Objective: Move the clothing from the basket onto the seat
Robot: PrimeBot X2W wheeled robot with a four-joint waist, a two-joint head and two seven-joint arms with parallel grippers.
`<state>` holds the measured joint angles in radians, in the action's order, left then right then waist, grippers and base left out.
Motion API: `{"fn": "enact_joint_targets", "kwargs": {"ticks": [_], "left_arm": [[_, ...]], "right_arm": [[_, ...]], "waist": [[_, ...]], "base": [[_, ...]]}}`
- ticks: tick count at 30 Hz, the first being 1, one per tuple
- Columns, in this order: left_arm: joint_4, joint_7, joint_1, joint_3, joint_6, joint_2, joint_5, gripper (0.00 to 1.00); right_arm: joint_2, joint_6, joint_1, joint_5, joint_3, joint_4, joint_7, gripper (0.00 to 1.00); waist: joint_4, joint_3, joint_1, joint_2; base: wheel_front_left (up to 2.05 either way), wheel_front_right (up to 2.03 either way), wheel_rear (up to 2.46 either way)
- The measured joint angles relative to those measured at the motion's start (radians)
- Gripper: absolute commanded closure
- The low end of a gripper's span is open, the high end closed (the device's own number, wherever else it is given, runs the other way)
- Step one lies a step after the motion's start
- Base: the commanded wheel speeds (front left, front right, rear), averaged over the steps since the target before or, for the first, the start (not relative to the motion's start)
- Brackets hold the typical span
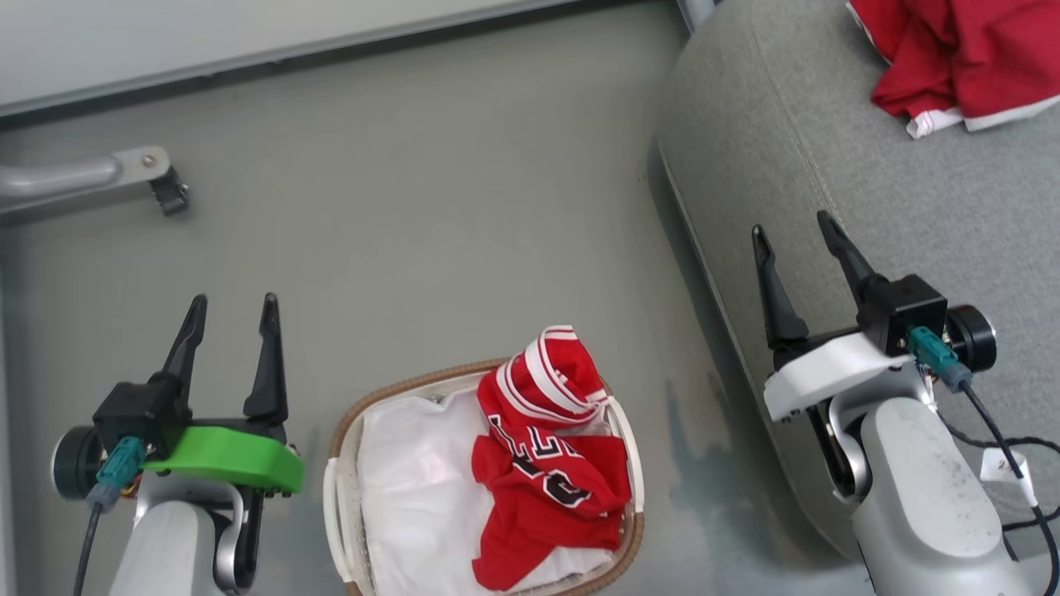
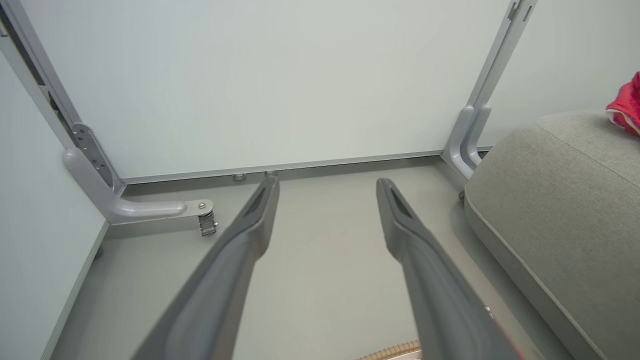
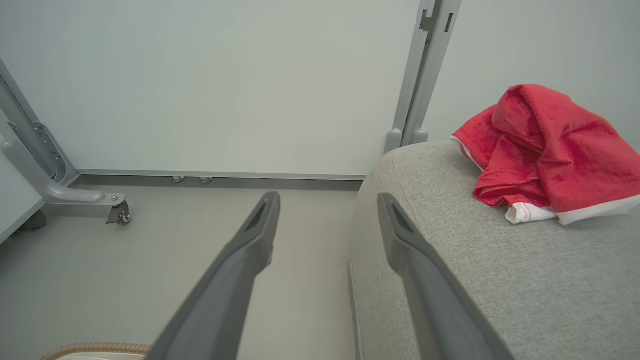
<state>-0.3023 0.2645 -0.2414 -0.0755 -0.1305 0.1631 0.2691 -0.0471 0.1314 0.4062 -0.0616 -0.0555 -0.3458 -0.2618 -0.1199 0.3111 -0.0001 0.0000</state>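
A red jersey (image 1: 546, 463) with white-striped trim and dark letters lies crumpled in the right half of the oval white basket (image 1: 341, 430) at the bottom centre of the head view. A second red garment (image 1: 969, 58) (image 3: 545, 150) rests on the grey seat (image 1: 795, 149) (image 3: 500, 280) at the upper right; its edge (image 2: 625, 107) shows in the left wrist view above the seat (image 2: 565, 210). My left gripper (image 1: 233, 305) (image 2: 327, 182) hangs open over the floor, left of the basket. My right gripper (image 1: 791, 222) (image 3: 327, 197) is open and empty above the seat's left edge.
A plain white sheet (image 1: 414, 488) fills the basket's left side. A grey frame foot with a caster (image 1: 161, 186) (image 2: 205, 222) (image 3: 117, 212) stands on the floor at the far left. A pale wall panel (image 1: 248, 33) runs along the back. Cables (image 1: 1019, 463) trail beside my right arm.
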Motion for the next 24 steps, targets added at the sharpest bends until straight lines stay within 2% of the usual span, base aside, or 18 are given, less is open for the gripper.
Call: {"fn": "enact_joint_targets", "kwargs": {"ticks": [10, 24], "left_arm": [[-0.04, 0.0, 0.088, 0.131, 0.0, -0.055, -0.077, 0.0], [-0.027, 0.0, 0.196, 0.147, 0.0, -0.09, -0.094, 0.0]], "right_arm": [[-0.002, 0.0, -0.087, -0.036, -0.043, -0.028, 0.0, 0.0], [-0.002, 0.0, -0.169, -0.069, -0.06, -0.039, 0.0, 0.0]], "waist": [[0.068, -0.122, 0.0, 0.0], [0.093, -0.237, 0.0, 0.0]], "base": [[0.0, 0.0, 0.0], [0.0, 0.0, 0.0]]}}
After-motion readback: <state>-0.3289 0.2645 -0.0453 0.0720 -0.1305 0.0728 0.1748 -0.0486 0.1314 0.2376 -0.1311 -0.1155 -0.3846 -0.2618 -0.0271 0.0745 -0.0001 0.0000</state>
